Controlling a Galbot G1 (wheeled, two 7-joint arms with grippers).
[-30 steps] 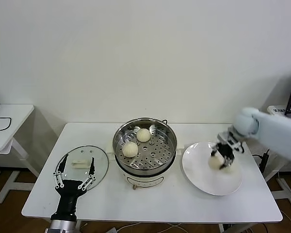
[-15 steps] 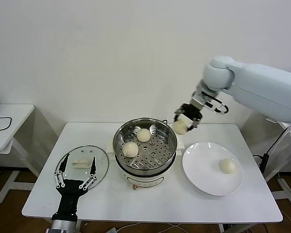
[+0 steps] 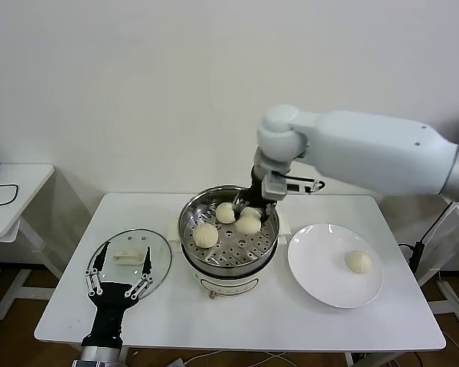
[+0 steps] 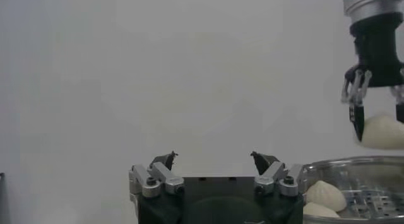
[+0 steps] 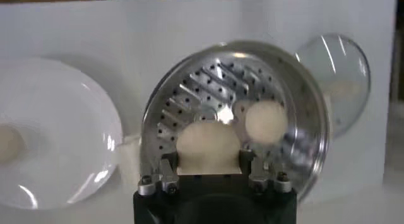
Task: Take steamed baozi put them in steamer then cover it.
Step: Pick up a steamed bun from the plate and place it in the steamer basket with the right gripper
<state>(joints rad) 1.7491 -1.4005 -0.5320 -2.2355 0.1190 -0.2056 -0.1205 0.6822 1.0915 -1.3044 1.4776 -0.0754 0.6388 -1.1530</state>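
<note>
The steel steamer [image 3: 190, 216] stands at the table's middle with two baozi on its perforated tray [image 3: 226, 212] [image 3: 205, 235]. My right gripper [image 3: 251, 212] hangs low over the tray's right part, shut on a third baozi [image 3: 249, 224]. In the right wrist view the held baozi [image 5: 208, 143] sits between the fingers [image 5: 168, 163] above the tray, beside another baozi [image 5: 265, 121]. A fourth baozi [image 3: 359, 261] lies on the white plate [image 3: 314, 264]. The glass cover [image 3: 157, 256] lies flat at the left. My left gripper [image 3: 121, 274] waits open above it, empty [image 4: 214, 159].
The plate is right of the steamer, close to its white base [image 3: 214, 289]. A small white side table [image 3: 15, 187] stands off to the left. The wall runs behind the table. The right arm [image 3: 367, 153] reaches across above the plate.
My right gripper lifted a baozi off the plate, carried it left over the steamer's rim, and now holds it above the tray's right part. The left arm has not moved.
</note>
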